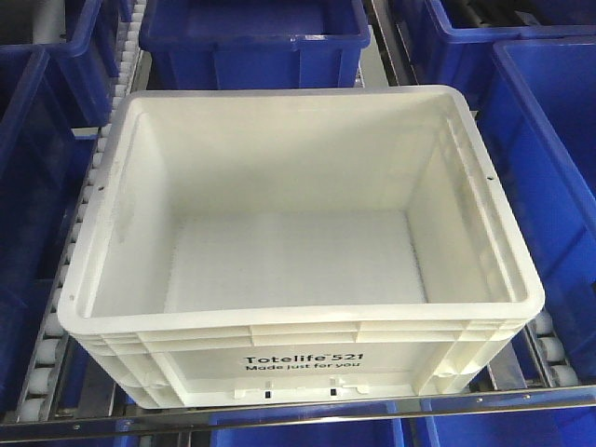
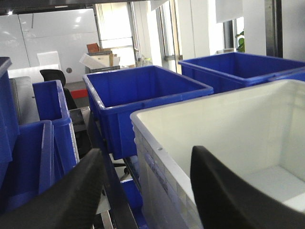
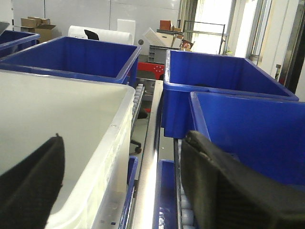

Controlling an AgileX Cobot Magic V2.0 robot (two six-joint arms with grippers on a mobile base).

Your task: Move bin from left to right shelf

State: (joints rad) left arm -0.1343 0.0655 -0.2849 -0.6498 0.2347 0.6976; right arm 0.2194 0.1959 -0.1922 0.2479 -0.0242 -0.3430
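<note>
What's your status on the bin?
Left gripper open, short of bin left wall. Right gripper open, short of right wall. Bin empty, on rollers. Blue bins close alongside.

Dark blue plastic bins crowd the shelf on every side, one straight behind and others to the left and right. White rollers run in metal rails between the rows. Farther back in the room stand cardboard boxes, a black office chair and white wall panels.
</note>
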